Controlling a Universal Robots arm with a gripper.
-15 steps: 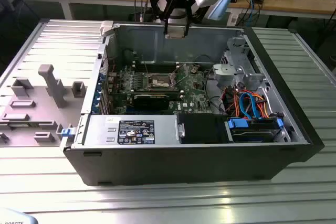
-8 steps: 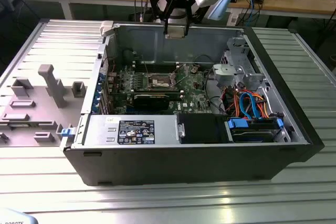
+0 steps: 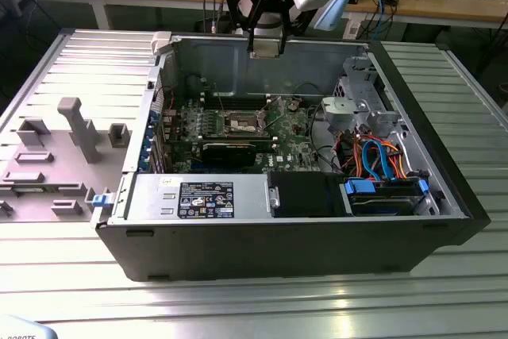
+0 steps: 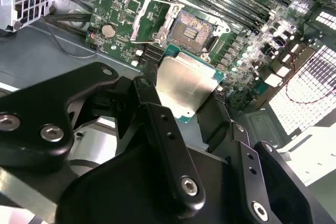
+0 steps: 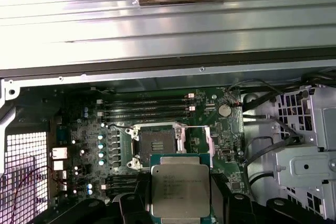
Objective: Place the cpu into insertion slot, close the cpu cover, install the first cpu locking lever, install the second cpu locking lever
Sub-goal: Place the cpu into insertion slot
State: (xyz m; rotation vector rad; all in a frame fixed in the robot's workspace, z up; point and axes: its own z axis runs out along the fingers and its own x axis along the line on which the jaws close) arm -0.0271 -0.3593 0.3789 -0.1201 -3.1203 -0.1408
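One cpu: flat square, matte silver printed lid. Black gripper fingers clamped on its edges. One insertion slot: dark-centred, silver-rimmed.

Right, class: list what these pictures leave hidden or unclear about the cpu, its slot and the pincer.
Second wrist view: two edges of the cpu, covered by the pincer shut on it.
Both wrist views: underside of the cpu, facing away from the cameras.
Exterior view: contacts of the insertion slot, too small.
Exterior view: what the pincer carries, too small to tell.

Ribbed metal table with computer case, grey fixture
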